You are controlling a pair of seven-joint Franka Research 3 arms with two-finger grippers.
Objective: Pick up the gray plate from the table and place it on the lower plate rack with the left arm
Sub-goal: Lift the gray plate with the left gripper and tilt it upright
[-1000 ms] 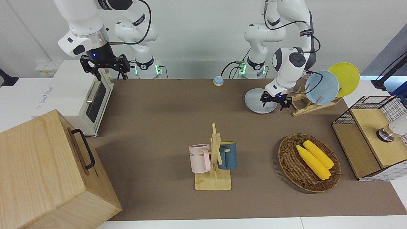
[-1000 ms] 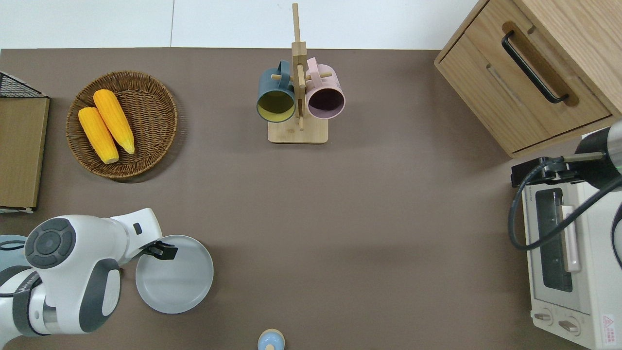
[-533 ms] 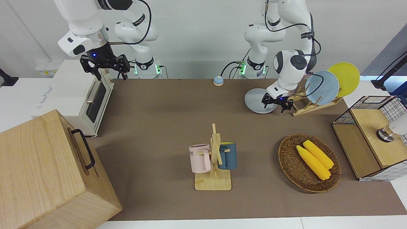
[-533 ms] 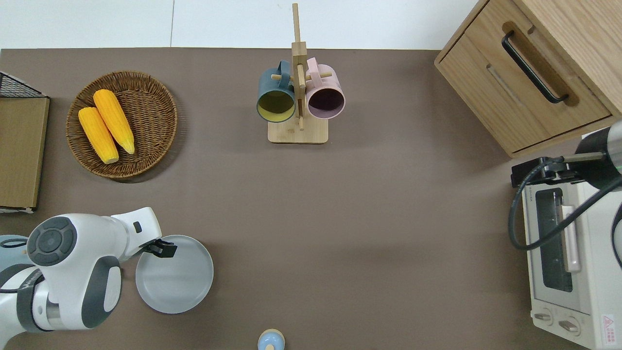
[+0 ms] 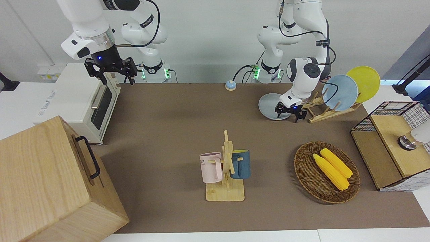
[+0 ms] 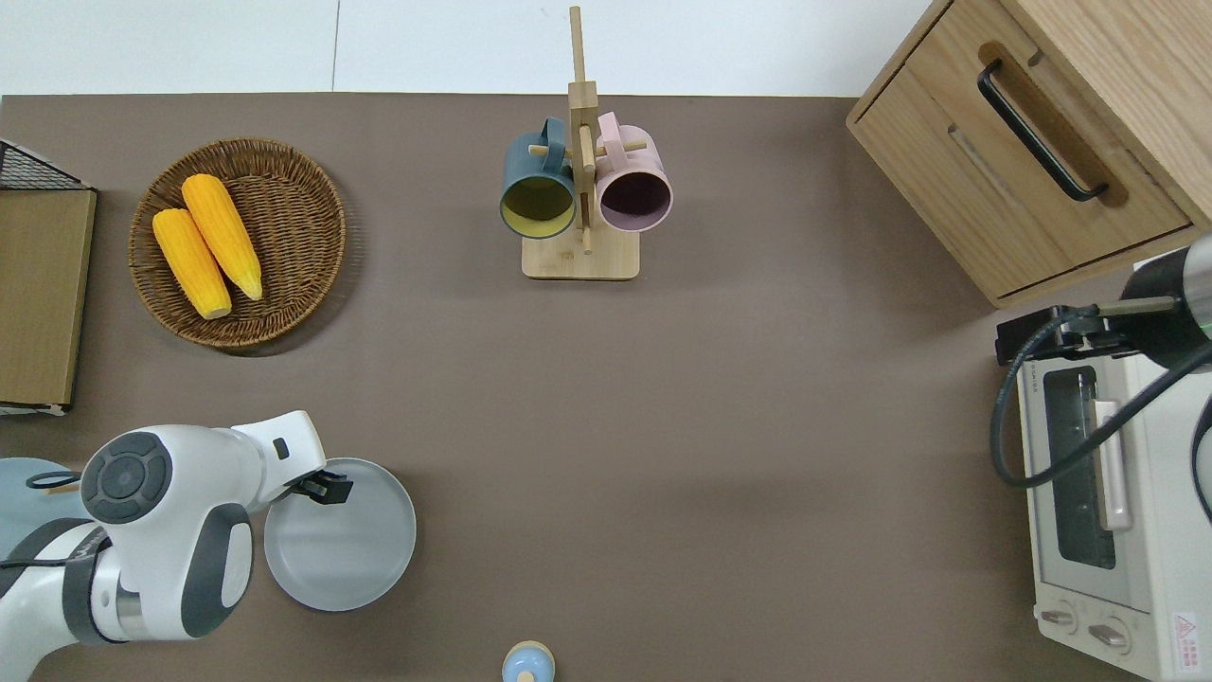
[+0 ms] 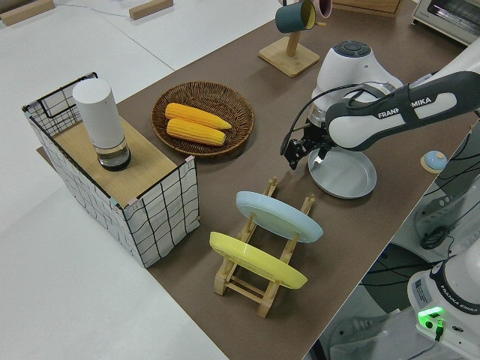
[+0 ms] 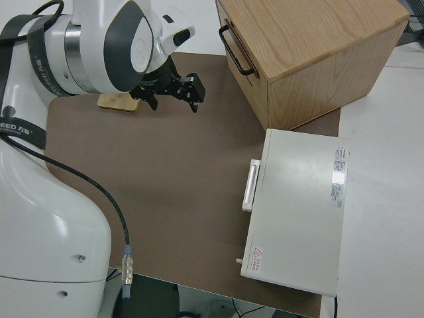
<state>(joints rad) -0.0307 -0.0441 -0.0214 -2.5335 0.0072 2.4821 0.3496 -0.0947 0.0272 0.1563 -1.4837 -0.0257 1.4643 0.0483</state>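
Observation:
The gray plate (image 6: 341, 540) lies flat on the table, beside the lower plate rack (image 5: 324, 113); it also shows in the front view (image 5: 268, 105) and the left side view (image 7: 343, 174). My left gripper (image 6: 327, 488) is open and low over the plate's rim, at the edge farther from the robots and toward the rack. It also shows in the front view (image 5: 289, 114) and the left side view (image 7: 302, 154). It holds nothing. The rack (image 7: 259, 289) holds a light-blue plate (image 5: 340, 92) and a yellow plate (image 5: 364, 82). My right gripper (image 5: 112, 72) is open and parked.
A wicker basket (image 6: 312, 199) with two corn cobs sits farther from the robots than the gray plate. A mug tree (image 6: 579, 260) stands mid-table. A wooden cabinet (image 6: 1042, 142), a toaster oven (image 6: 1098, 511), a wire crate (image 5: 393, 144) and a small blue bell (image 6: 527, 663) stand around the edges.
My left gripper has come down a little over the gray plate's rim, and the arm's elbow has shifted. The plate and the right arm have not moved.

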